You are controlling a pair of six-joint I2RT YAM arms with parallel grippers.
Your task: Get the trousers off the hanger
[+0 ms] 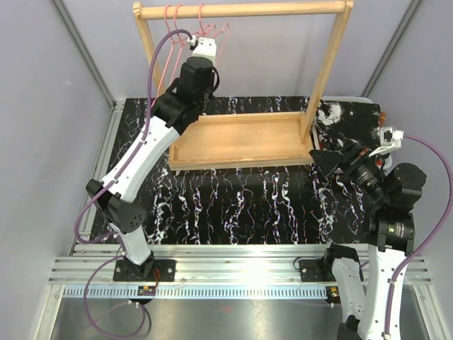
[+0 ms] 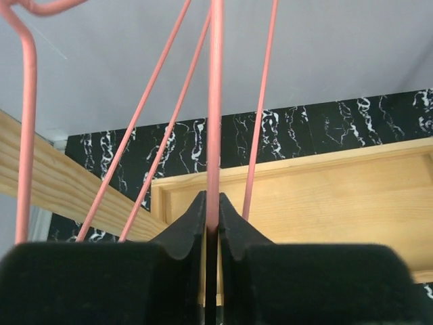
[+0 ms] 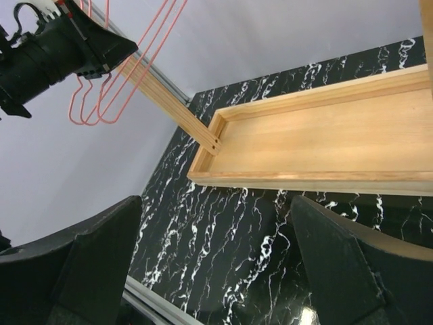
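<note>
The trousers cannot be located in any of the three views. The hangers (image 1: 205, 28) (three pink wire ones) hang bare from the top rail (image 1: 248, 9) of the wooden rack, at about 11 o'clock in the top view.

The left pincer (image 1: 190, 37) is raised to the hangers. In the left wrist view the left pincer (image 2: 212, 203) is closed on one vertical pink wire (image 2: 215, 101), with both jaws pressed against it. Three more pink wires slant past, two at 10 o'clock of the grip (image 2: 162, 122) and one at 1 o'clock (image 2: 260, 101), and none of them touches the jaws. A thicker curved pink wire (image 2: 26, 135) stands at 9 o'clock, in front of the rack post (image 2: 54, 176).

Below the rail lies the rack's wooden tray (image 1: 241, 138), a shallow box (seen lengthwise in the right wrist view (image 3: 325, 135)). It rests on the black, white-veined desk (image 1: 248, 198).

The right pincer (image 1: 327, 157) sits at 3 o'clock in the top view, near the right-hand rack post (image 1: 322, 78) and just beside the tray's end. In its own view the right pincer (image 3: 216, 223) is open, jaws wide apart, with nothing between them but desk surface (image 3: 203, 271). The same view shows the left pincer (image 3: 101, 47) at 10 o'clock, among the hangers (image 3: 101, 101).
</note>
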